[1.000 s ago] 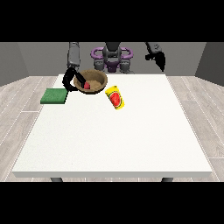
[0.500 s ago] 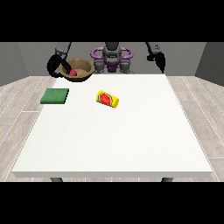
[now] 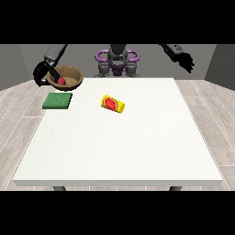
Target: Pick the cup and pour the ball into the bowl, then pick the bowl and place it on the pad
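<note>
Moved: bowl (image 3: 67,76), ball (image 3: 60,81) inside, now nearer the pad (image 3: 58,100).
Fingers: I see the view-left hand (image 3: 44,73) clamped on the bowl; view-right hand (image 3: 185,60), open.
Cup (image 3: 113,104): lying on worktop (image 3: 137,137).

One table (image 3: 137,147), white, w/ one robot (image 3: 117,62) behind it. Two black hands in view: one at the view's left (image 3: 43,73), one at the view's right (image 3: 186,60). One bowl (image 3: 69,75), brown, w/ one red ball (image 3: 61,81) inside. One green pad (image 3: 58,100), flat on the table. One yellow cup (image 3: 113,104), lying on its side, red showing on its outside. Total loose items: four, i.e. one bowl, one ball, one pad, one cup. No second item of any kind in view.
</note>
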Controlling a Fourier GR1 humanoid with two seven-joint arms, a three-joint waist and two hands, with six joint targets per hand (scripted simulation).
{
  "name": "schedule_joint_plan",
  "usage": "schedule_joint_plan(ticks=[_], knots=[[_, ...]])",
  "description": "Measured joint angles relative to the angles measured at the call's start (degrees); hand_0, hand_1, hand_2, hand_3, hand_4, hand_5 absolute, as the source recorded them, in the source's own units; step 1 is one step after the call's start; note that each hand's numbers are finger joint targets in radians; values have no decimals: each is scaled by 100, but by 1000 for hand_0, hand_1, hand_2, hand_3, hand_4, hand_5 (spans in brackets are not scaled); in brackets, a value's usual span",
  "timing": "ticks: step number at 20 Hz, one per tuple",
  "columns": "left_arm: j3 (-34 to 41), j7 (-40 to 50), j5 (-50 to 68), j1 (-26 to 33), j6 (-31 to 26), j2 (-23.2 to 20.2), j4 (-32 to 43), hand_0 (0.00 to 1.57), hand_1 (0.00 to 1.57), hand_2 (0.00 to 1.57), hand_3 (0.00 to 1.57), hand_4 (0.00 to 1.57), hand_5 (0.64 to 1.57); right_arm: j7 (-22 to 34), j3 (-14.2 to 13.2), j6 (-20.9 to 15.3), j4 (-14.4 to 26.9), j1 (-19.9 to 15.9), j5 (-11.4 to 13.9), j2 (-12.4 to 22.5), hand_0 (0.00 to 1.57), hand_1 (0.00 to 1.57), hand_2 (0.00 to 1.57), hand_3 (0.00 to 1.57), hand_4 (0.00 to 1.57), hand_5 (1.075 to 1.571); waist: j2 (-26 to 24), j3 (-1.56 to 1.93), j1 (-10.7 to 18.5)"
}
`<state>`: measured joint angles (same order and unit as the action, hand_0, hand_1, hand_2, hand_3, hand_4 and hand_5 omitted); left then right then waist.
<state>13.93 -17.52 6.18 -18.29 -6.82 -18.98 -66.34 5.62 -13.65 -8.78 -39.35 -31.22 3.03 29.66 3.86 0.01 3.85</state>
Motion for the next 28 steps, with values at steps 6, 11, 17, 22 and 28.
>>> schedule_joint_plan(ticks=[6, 11, 17, 22, 28], knots=[[983, -325, 740, -157, -895, -1115, 486, 0, 0, 0, 0, 1248, 1569, -570, -264, -78, -22, 118, -133, 107, 1571, 1571, 1571, 0, 793, 1566, 515, -1, 124], [1386, -709, 964, -188, -1348, -1606, 1019, 0, 0, 0, 0, 1187, 1557, -762, -426, -130, -18, 27, -242, 125, 1571, 1571, 1571, 0, 685, 1567, 788, -3, 100], [1526, -643, 1149, -342, -1490, -1839, 994, 0, 0, 0, 0, 1175, 1551, -805, -782, -294, 410, -128, -335, 547, 850, 850, 880, 1102, 0, 1513, 1107, 3, 174], [1573, -602, 1224, -363, -1530, -1944, 925, 0, 0, 0, 0, 1178, 1549, -931, -888, -38, 757, -243, -438, 666, 0, 0, 363, 444, 0, 1412, 1208, 3, 221], [1131, -66, 1121, -335, -1357, -1597, 441, 0, 0, 0, 0, 902, 1559, -565, -729, 131, 1001, -395, -318, 761, 0, 0, 0, 0, 0, 1354, 618, 8, 242]])
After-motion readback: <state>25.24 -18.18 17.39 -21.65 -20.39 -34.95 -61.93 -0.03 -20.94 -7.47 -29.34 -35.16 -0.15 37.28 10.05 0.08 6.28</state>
